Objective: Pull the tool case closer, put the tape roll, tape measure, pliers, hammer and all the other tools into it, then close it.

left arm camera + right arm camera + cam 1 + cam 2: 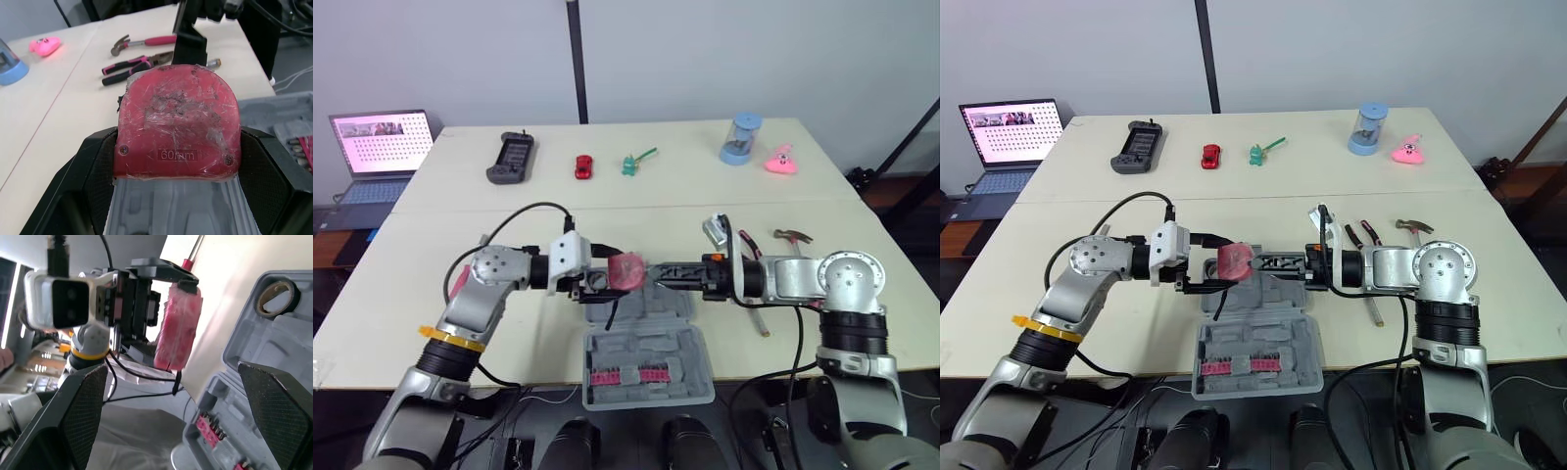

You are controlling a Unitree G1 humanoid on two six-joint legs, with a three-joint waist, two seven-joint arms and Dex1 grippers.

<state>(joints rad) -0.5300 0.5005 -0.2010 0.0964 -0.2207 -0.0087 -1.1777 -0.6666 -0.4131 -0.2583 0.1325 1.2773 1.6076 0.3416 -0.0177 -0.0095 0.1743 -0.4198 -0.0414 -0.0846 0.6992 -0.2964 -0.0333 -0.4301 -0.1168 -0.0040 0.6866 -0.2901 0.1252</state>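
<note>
The scuffed red tape measure (178, 122) sat pinched between the left gripper's (605, 279) black fingers, over the far end of the open grey plastic tool case (690, 328). It probably needed handing over to the right gripper (1268, 262), whose fingers were spread just beside it.

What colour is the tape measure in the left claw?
The tape measure is red and scuffed; the left wrist view shows it best.

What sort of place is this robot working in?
Probably a robotics lab or test room: plain tables pushed together, an open laptop alongside, staged props like a toy car, and the left hand holding a tape measure.
</note>
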